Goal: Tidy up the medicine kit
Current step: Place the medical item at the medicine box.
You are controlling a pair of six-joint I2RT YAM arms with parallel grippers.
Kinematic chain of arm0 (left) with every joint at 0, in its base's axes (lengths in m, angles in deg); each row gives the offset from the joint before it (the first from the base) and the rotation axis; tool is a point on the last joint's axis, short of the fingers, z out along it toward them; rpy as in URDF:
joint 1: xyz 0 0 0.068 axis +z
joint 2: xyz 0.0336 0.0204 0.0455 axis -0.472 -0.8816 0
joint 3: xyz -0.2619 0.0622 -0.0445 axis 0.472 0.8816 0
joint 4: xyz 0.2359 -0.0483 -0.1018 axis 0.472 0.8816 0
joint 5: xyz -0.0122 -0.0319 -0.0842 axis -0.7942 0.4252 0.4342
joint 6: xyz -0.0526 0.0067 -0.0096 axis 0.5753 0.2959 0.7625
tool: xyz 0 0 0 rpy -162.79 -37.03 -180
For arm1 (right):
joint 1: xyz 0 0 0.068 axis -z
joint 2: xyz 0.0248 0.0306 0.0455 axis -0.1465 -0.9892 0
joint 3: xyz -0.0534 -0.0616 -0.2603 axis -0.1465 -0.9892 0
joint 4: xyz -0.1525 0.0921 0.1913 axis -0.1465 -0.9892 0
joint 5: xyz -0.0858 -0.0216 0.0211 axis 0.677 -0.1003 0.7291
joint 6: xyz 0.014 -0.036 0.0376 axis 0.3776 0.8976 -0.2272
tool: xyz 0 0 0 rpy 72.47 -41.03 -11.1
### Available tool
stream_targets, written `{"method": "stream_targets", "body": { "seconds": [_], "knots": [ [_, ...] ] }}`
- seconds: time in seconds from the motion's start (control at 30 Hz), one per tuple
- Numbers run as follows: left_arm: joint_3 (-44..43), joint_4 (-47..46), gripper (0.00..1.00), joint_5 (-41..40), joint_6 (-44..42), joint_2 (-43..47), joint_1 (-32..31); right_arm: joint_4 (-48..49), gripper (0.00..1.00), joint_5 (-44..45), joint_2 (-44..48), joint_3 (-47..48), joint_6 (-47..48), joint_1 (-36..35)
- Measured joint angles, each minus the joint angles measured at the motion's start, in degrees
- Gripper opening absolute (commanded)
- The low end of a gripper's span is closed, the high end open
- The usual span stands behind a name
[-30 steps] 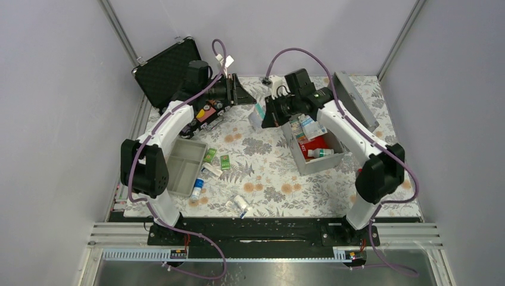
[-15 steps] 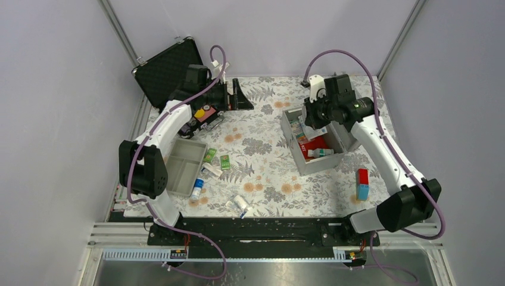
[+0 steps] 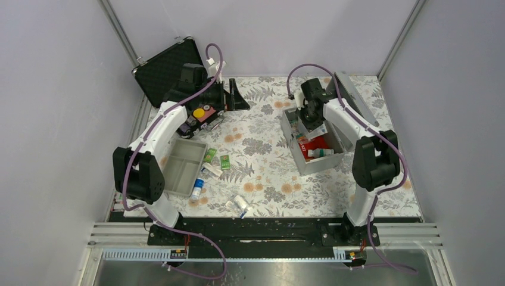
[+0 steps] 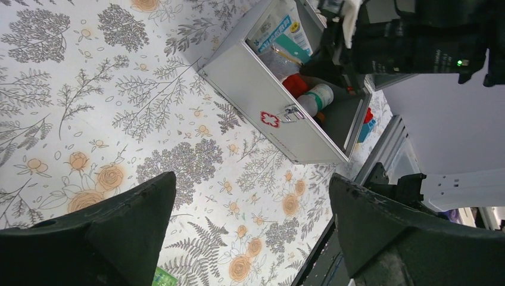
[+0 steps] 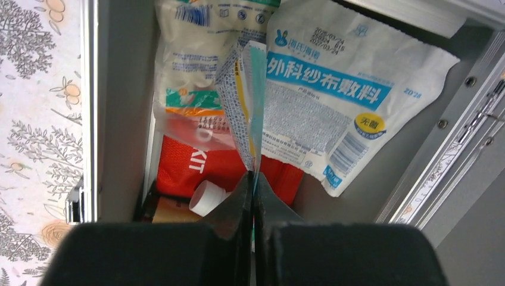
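The medicine kit is a silver-grey metal box standing open on the floral table, its lid tilted back at the right. My right gripper is over the open box, shut on a thin white and teal packet held edge-on inside it. In the right wrist view the gripper hangs above a red first-aid pouch, a white bottle and a gauze packet. My left gripper is open and empty at the back centre. Its wrist view shows the kit's red-cross wall.
A black foam-lined case with coloured chips sits back left. A grey tray, green sachets, a small bottle and loose packets lie front left. A red and blue box stands to the front right of the kit.
My right gripper carried the packet from left of the kit to above it, then down into the open box. My left gripper drew back slightly toward the black case.
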Motion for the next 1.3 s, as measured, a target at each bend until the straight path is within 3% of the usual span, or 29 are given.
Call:
{"method": "stream_targets", "body": {
  "seconds": [0.07,0.17,0.33,0.5,0.7,1.0,1.3],
  "knots": [
    [0.0,0.4,0.99,-0.4,-0.7,0.9,0.0,-0.7,0.00,0.6,-1.7,1.6,-0.1,0.0],
    [0.0,1.1,0.99,-1.0,-1.4,1.9,0.0,-1.2,0.14,0.9,-2.3,3.3,-0.3,0.0],
    [0.0,1.5,0.99,-1.3,-1.8,2.1,0.0,-1.4,0.20,0.1,-2.3,4.4,-1.5,0.0],
    [0.0,1.7,0.99,-1.3,-1.8,2.1,0.0,-2.4,0.00,-1.8,-2.2,4.4,-2.9,0.0],
    [0.0,1.7,0.99,-1.3,-1.8,2.1,0.0,-2.6,0.00,-3.0,-2.2,4.4,-3.7,0.0],
    [0.2,1.7,0.99,-1.3,-1.8,2.1,0.0,-4.4,0.00,-20.2,-1.7,5.2,-4.7,0.1],
    [0.2,1.9,0.99,-1.5,-2.3,2.1,0.0,-4.8,0.02,-13.8,-4.3,5.9,-5.4,1.5]
  ]
}}
